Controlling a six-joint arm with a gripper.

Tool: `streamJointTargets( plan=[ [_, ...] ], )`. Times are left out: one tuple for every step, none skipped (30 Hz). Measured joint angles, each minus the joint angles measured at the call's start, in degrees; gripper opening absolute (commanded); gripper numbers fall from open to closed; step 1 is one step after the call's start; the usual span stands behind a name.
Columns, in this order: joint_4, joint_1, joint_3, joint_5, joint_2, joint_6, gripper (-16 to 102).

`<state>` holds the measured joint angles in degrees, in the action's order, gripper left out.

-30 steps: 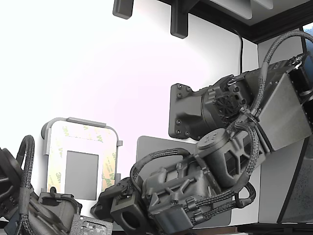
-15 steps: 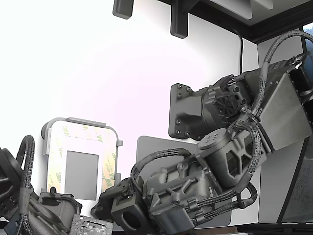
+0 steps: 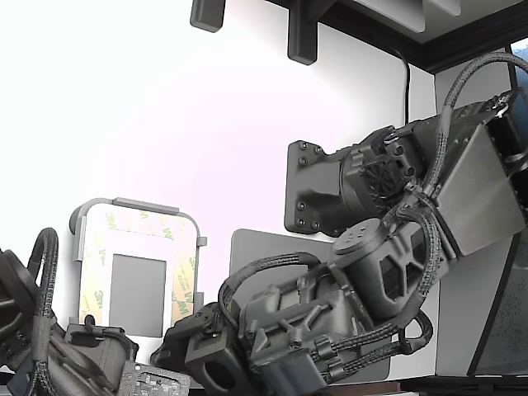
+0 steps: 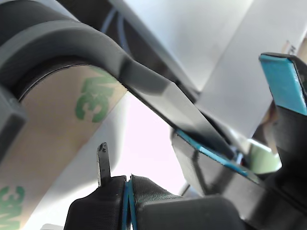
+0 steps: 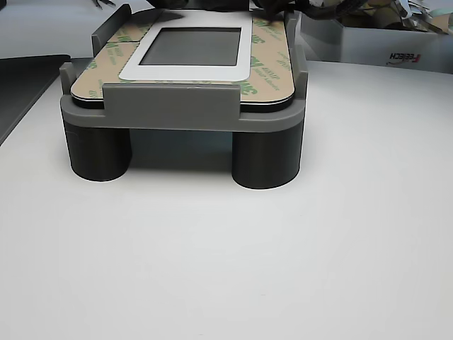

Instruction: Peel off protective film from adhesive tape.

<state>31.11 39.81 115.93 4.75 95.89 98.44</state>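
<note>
The protective film [image 4: 57,143], peach with green 3M logos, lies flat along the light-grey tray's curved rim [image 4: 96,48]. My gripper [image 4: 128,184] sits just off that strip, its dark fingers pressed together with two thin blue pad edges touching. A thin metal blade [image 4: 102,160] sticks up beside them, and I see no film between the fingers. In the exterior view the film [image 3: 183,280] borders the grey window [image 3: 138,294] on the tray [image 3: 136,204], and my arm [image 3: 280,322] reaches to the tray's near right corner. The adhesive tape under the film [image 5: 265,71] is hidden.
A second arm [image 3: 49,346] crouches at the exterior view's lower left, close to the tray. A plain grey mat [image 3: 247,247] lies under my arm. Dark blue-padded parts [image 4: 283,81] stand close by in the wrist view. The tray [image 5: 170,106] rests on dark cylinder legs [image 5: 265,159].
My arm has sunk slightly down and toward the exterior view's left, at the tray's near corner. The film lies as before.
</note>
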Motion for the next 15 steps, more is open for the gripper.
streamJointTargets(
  plan=[
    [0.0,-0.1,-0.4,-0.2,-0.4,0.2,-11],
    [0.0,-0.3,-0.7,-0.4,-0.7,0.4,-11],
    [0.0,-0.4,-1.0,-0.5,-1.0,0.5,-11],
    [0.0,-0.5,-1.0,-0.5,-1.1,0.7,-11],
    [-0.2,-0.5,-1.0,-0.6,-1.1,0.9,-11],
    [-0.4,-0.6,-1.0,-0.6,-1.1,1.0,-11],
    [-0.7,-0.7,-1.0,-0.7,-1.1,1.1,-11],
    [-1.0,-0.7,-1.0,-0.7,-1.1,1.2,-11],
    [-1.1,-0.8,-0.8,-0.7,-1.1,1.3,-11],
    [-1.4,-0.8,-0.5,-0.7,-1.1,1.3,-11],
    [-1.6,-0.8,-0.2,-0.7,-1.1,1.3,-11],
    [-1.8,-0.8,0.2,-0.7,-1.1,1.3,-11],
    [-2.0,-0.8,0.7,-0.7,-1.1,1.4,-11],
    [-2.3,-0.8,1.0,-0.7,-1.1,1.4,-11],
    [-2.5,-0.9,1.3,-0.7,-0.8,1.4,-11]
  ],
)
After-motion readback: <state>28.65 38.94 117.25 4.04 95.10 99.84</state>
